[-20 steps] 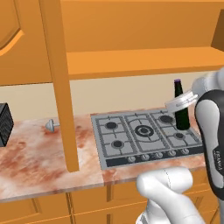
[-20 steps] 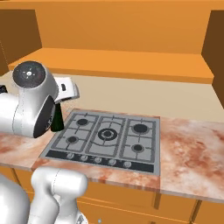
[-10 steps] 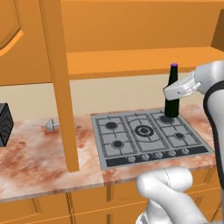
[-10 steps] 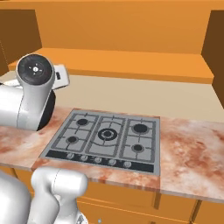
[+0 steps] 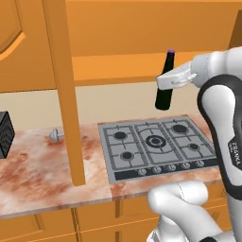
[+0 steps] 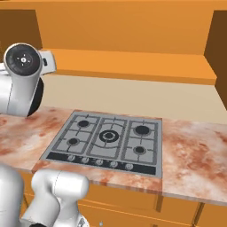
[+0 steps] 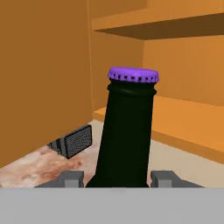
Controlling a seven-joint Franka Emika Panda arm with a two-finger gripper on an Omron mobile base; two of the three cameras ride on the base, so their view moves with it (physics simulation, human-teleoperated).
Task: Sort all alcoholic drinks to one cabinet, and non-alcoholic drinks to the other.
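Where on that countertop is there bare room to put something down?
Bare marble counter lies right of the stove. On its left, a patch lies between the stove and the open cabinet door; beyond it sits a dark appliance.

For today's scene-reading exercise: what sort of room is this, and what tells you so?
Most likely a kitchen, a rendered one. A gas stove is set into a marbled counter, and wooden cabinets hang above. The hand holds a beer bottle.
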